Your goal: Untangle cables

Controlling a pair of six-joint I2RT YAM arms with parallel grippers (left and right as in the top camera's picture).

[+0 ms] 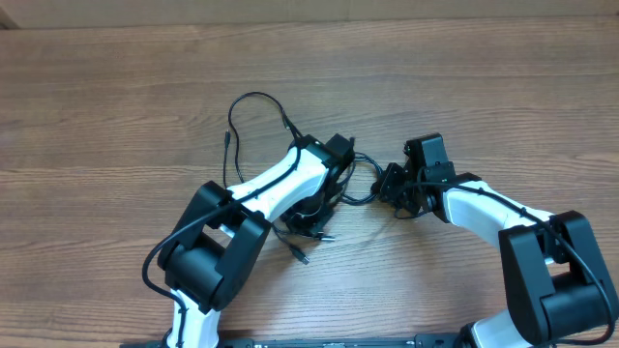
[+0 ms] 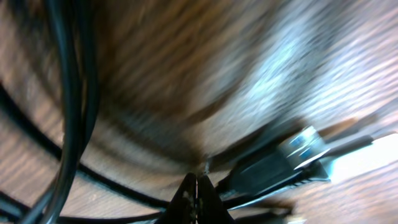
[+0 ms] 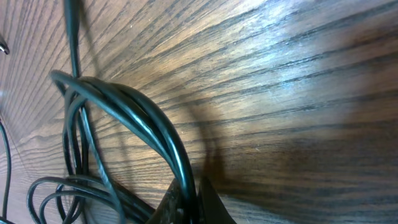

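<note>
Wood table (image 1: 116,87). We note the right gripper (image 3: 189,208) clenched on cables (image 3: 155,127) arching toward 10 o'clock. Left gripper (image 2: 197,198) clenched, plug (image 2: 292,155) at 2 o'clock.

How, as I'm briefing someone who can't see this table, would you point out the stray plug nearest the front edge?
On the table, find the left arm, with the cables piled under its wrist. One short cord leaves that pile toward the front edge and ends in the plug. It lies alone on bare wood, nearer the front than any other cable end.
</note>
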